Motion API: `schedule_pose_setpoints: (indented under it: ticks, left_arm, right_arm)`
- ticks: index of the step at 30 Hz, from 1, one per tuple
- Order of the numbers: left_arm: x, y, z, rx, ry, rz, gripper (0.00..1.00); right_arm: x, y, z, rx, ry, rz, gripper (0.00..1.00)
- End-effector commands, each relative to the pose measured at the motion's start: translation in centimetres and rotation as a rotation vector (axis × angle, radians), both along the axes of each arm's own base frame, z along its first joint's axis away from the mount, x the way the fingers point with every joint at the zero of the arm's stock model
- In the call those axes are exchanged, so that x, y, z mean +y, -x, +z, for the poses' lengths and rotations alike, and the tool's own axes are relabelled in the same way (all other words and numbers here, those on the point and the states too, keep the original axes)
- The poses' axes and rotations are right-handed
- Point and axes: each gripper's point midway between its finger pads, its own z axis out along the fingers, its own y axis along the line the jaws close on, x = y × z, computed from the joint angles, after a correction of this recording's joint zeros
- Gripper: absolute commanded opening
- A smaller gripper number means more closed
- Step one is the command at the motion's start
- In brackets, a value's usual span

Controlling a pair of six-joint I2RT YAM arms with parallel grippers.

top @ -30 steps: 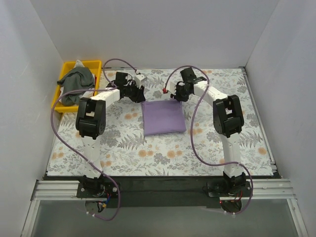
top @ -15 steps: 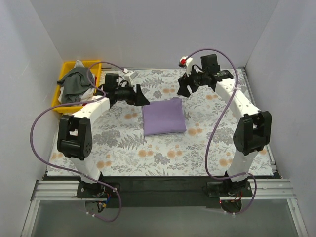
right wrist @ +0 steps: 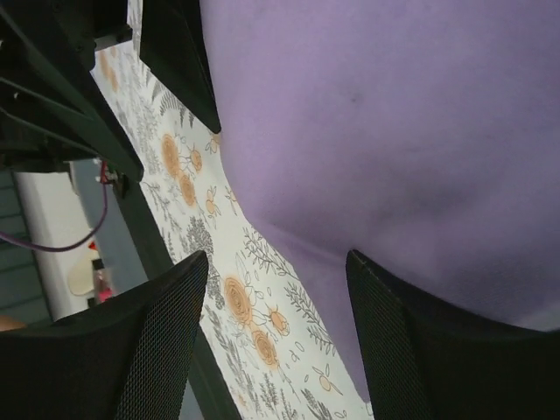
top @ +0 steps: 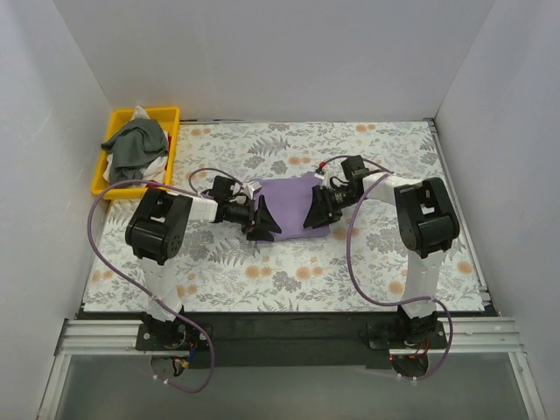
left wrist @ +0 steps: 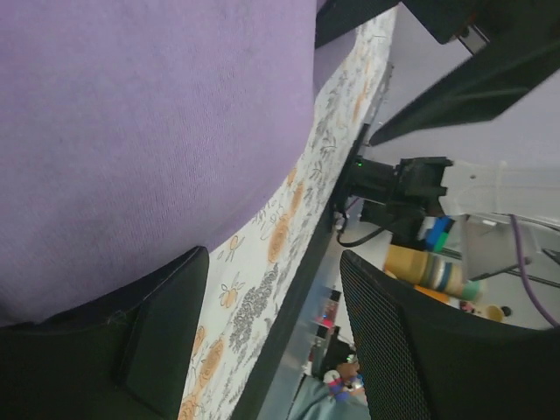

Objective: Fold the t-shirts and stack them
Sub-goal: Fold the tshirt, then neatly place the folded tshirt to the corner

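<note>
The lilac-purple t-shirt [top: 289,199] is seen folded into a neat rectangle at the middle of the floral table [top: 376,262]. The left gripper [left wrist: 273,258] is held low at the shirt's near-left edge, jaws spread wide, nothing clamped between them, and one finger is seen against the cloth's border. The right gripper [right wrist: 276,258] is held at the near-right edge, likewise released, its fingers parted over the hem and the printed tabletop. And the dark grey-green t-shirt [top: 136,144] is seen crumpled in the yellow tray [top: 103,179] at the far-left corner, well apart from both grippers
</note>
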Motion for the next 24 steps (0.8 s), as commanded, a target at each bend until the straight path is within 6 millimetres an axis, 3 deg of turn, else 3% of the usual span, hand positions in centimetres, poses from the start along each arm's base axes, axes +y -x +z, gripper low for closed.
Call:
schedule_pose_setpoints:
  ticks: [1,3,6,7,8,10,11,13,15,16,18,19,20,22,24]
  left_arm:
    - [0.7,-1.9,0.9,-0.020,0.017,0.046,0.62]
    - [1.5,-2.3,1.7,-0.047,0.009,0.052,0.62]
    - [2.4,-2.8,4.8,-0.182,0.003,0.040,0.62]
    - [2.5,-2.8,5.8,-0.240,-0.004,0.033,0.62]
    - [2.8,-2.8,8.5,-0.343,-0.002,0.041,0.62]
    - [3.9,-3.6,9.9,-0.461,-0.076,0.099,0.64]
    - [4.6,-3.8,11.9,-0.534,-0.091,0.130,0.65]
    - [6.1,-4.2,13.3,-0.599,-0.175,0.191,0.66]
    - [7.5,-4.6,14.2,-0.632,-0.243,0.234,0.67]
    - [8.7,-5.3,14.4,-0.672,-0.313,0.274,0.68]
    - [9.8,-5.3,15.9,-0.732,-0.362,0.304,0.72]
    - [10.2,-5.3,16.4,-0.755,-0.380,0.313,0.73]
    - [11.0,-5.4,17.2,-0.797,-0.405,0.324,0.73]
    - [11.8,-5.5,18.2,-0.820,-0.428,0.343,0.73]
    - [13.0,-5.9,18.6,-0.838,-0.469,0.365,0.73]
  right_arm:
    - [-2.4,-2.6,-1.7,-0.001,0.028,-0.115,0.71]
    - [-3.6,-2.4,-1.8,0.008,0.041,-0.141,0.71]
    - [-3.8,-2.2,1.1,-0.056,0.028,-0.132,0.72]
    - [-4.0,-2.8,2.9,-0.126,0.036,-0.142,0.72]
    - [-4.1,-3.6,4.4,-0.171,0.048,-0.147,0.73]
    - [-4.8,-5.1,7.3,-0.288,0.085,-0.184,0.74]
    - [-5.0,-5.5,8.2,-0.324,0.103,-0.198,0.74]
    - [-5.9,-6.9,10.1,-0.441,0.179,-0.241,0.74]
    - [-5.8,-6.9,10.7,-0.526,0.263,-0.250,0.76]
    - [-6.8,-7.5,10.4,-0.586,0.363,-0.272,0.76]
    - [-5.4,-6.7,10.3,-0.653,0.435,-0.231,0.83]
    - [-5.8,-7.3,10.2,-0.706,0.512,-0.241,0.86]
    - [-4.1,-6.6,10.2,-0.740,0.530,-0.201,0.87]
    - [-3.3,-7.4,10.2,-0.784,0.617,-0.212,0.89]
    - [-1.2,-6.8,9.7,-0.790,0.630,-0.159,0.93]
